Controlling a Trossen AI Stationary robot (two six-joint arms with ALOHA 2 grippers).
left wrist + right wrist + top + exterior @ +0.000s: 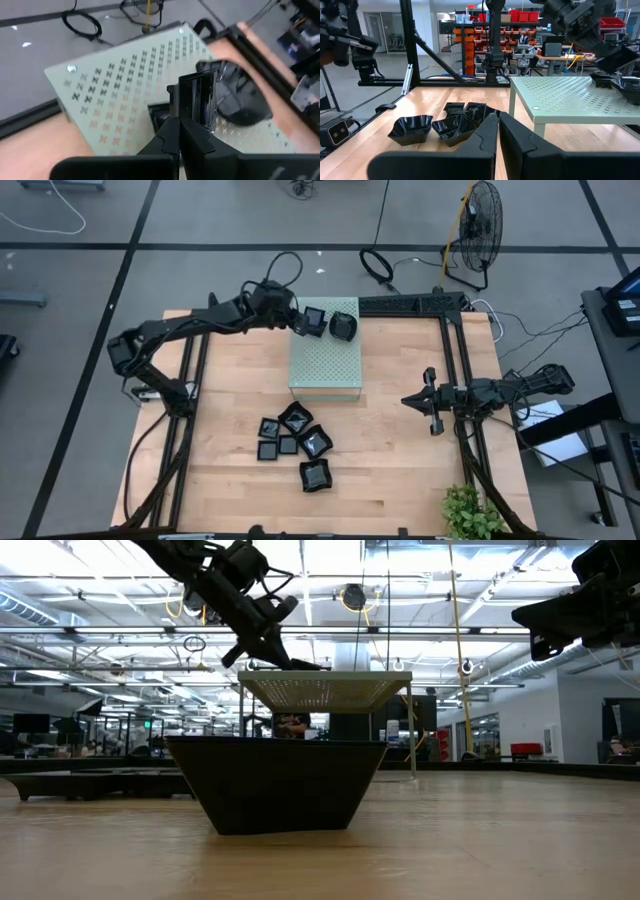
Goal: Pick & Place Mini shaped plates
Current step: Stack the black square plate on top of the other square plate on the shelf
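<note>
My left gripper (303, 321) reaches over the far edge of the pale green perforated box (325, 365) and is shut on a square black mini plate (199, 100). A rounded black plate (343, 327) rests on the box top beside it and also shows in the left wrist view (240, 97). Several more black plates (293, 442) lie clustered on the wooden table in front of the box; one of them fills the low view's foreground (275, 780). My right gripper (412, 399) is shut and empty, hovering right of the box and pointing at it. My left gripper pinches the square plate's rim (192, 124) between its two fingers. The fingers slant down from the table's far left. The plate stands tilted, its hollow turned sideways, low over the box's far part (314, 321). I cannot tell whether it touches the box top.
A black frame (440, 305) runs along the table's far right and right side, with rails on the left (185, 410). A green plant (470, 515) stands at the near right corner. Bare wood lies between the box and my right gripper.
</note>
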